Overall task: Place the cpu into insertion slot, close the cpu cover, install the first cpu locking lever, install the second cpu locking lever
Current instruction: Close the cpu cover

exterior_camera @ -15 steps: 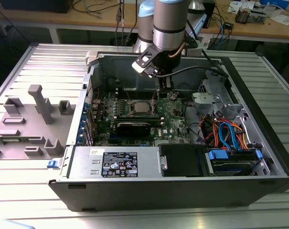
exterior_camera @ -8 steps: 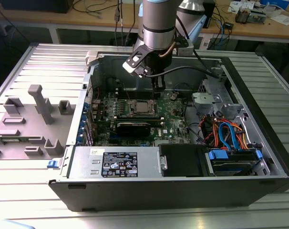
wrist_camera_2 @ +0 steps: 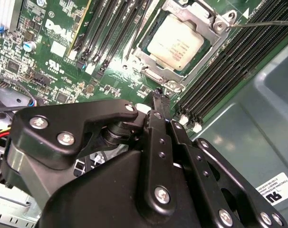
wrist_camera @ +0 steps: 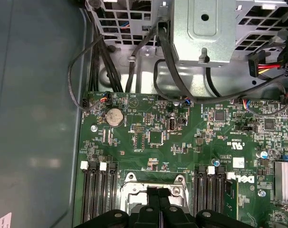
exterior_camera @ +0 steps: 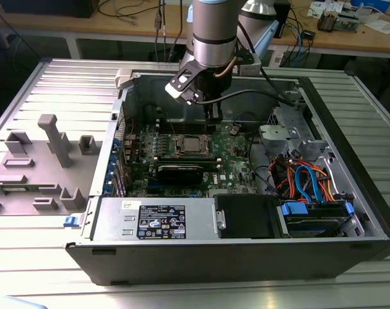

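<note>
first wrist view: the pincer (wrist_camera: 158, 192), closed on nothing, hides much of the cpu cover (wrist_camera: 133, 184).

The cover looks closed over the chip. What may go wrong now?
The black gripper stands close to the silvery cpu cover frame and long black memory slots; a slip may scrape them.
The thin dark lever rod seems unlatched, so the cover may lift off the silvery-grey square cpu.
</note>
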You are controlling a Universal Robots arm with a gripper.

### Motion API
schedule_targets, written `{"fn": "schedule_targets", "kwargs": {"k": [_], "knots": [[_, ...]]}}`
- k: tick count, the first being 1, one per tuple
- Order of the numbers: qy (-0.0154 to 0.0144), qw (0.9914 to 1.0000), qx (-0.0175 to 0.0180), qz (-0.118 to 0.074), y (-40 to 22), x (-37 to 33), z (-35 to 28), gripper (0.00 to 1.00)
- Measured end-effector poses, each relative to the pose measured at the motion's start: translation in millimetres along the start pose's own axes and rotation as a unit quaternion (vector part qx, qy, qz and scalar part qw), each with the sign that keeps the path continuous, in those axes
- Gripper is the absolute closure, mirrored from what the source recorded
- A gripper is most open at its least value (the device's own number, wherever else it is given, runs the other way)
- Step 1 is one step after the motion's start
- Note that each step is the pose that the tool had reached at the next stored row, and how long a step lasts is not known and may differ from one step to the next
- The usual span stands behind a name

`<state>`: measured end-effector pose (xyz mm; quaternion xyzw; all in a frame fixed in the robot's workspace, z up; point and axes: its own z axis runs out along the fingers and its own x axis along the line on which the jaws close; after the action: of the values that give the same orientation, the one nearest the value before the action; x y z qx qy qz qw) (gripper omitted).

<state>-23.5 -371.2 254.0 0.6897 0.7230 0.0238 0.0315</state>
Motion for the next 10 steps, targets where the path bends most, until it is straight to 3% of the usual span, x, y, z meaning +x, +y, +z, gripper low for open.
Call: {"fn": "schedule_targets", "kwargs": {"k": [5, 10], "knots": [[0.0002, 1.00000, 0.0000, 0.000, -1.8, 0.1, 0.4, 0.89], [-0.0005, 1.00000, 0.0001, 0.000, -12.3, 0.6, 2.1, 0.89]]}}
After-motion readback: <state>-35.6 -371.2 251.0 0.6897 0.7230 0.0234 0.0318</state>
